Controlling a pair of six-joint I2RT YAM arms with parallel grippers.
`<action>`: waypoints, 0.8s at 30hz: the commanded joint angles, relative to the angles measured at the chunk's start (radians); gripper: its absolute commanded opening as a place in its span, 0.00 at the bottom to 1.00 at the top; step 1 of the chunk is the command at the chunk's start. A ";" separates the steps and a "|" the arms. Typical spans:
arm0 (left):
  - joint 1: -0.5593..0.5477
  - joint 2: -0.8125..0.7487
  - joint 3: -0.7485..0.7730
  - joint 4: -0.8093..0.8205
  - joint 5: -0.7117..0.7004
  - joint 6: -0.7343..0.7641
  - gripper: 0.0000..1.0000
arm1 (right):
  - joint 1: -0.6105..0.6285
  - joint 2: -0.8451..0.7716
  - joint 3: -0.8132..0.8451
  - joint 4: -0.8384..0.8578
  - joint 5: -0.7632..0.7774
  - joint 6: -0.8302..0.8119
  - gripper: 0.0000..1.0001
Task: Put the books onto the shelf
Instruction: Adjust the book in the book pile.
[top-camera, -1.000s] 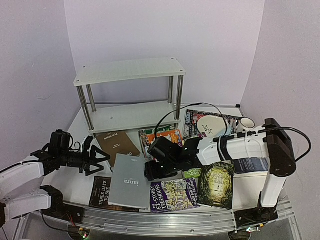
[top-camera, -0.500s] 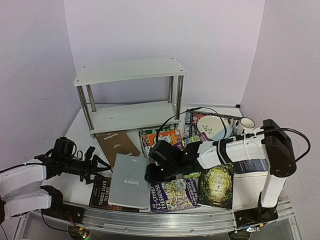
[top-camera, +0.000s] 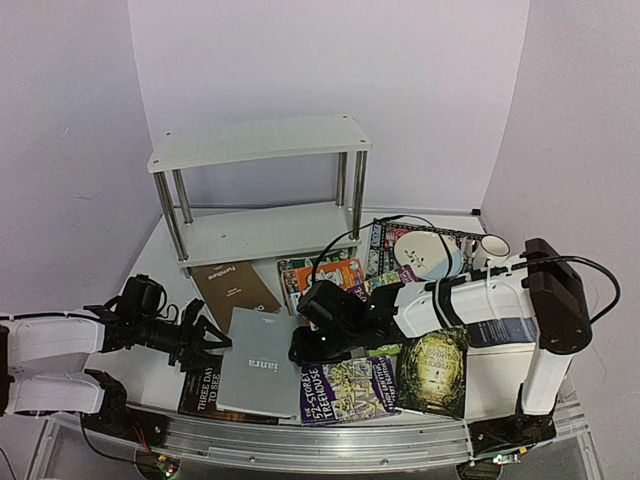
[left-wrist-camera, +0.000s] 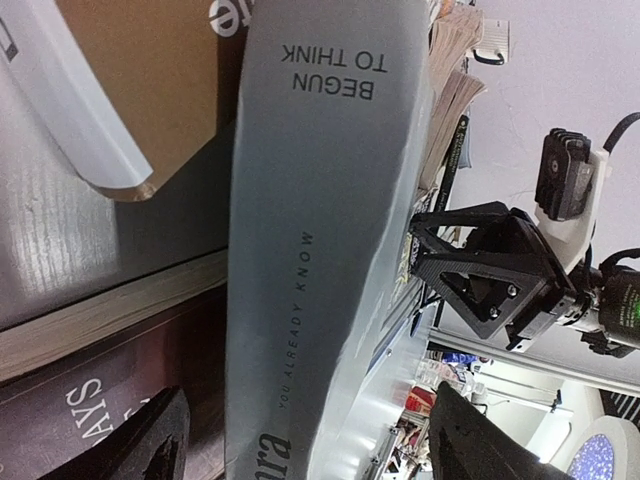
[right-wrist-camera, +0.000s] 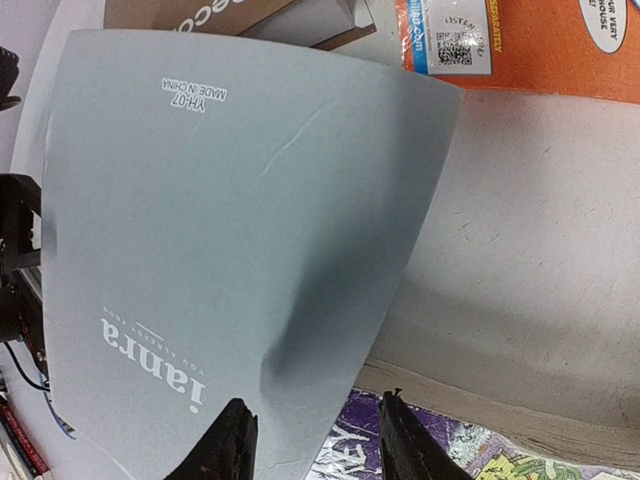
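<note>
The grey "ianra" book (top-camera: 262, 362) lies at the front middle on top of other books. My left gripper (top-camera: 208, 340) is open at its left edge. In the left wrist view the grey book (left-wrist-camera: 320, 200) runs between that gripper's (left-wrist-camera: 305, 445) spread fingers, with a dark book under the lower one. My right gripper (top-camera: 303, 345) stands at the book's right edge. In the right wrist view its jaws (right-wrist-camera: 320, 445) are apart, one fingertip over the grey cover (right-wrist-camera: 220, 220), which is bowed there, the other over a purple book (right-wrist-camera: 420, 460). The white shelf (top-camera: 260, 145) stands at the back, bare.
A brown book (top-camera: 235, 285), the dark "Three Days to See" book (top-camera: 200, 385), a purple Treehouse book (top-camera: 345, 388), a green one (top-camera: 435, 368) and an orange one (top-camera: 325, 272) surround the grey book. A patterned placemat with a plate (top-camera: 420, 250) and a cup (top-camera: 493, 245) lie back right.
My left gripper has moved right, up to the grey book's left edge, its jaws a little narrower. My right gripper's jaws have narrowed at the book's right edge.
</note>
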 joint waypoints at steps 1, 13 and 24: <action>-0.012 0.044 0.029 0.098 0.035 -0.004 0.83 | 0.004 0.012 0.006 -0.016 0.000 0.005 0.43; -0.052 0.125 0.045 0.219 0.038 -0.021 0.65 | 0.003 0.018 0.013 -0.011 -0.006 -0.005 0.40; -0.061 -0.023 0.084 0.285 0.081 -0.119 0.39 | 0.003 -0.042 -0.009 -0.011 0.024 -0.006 0.40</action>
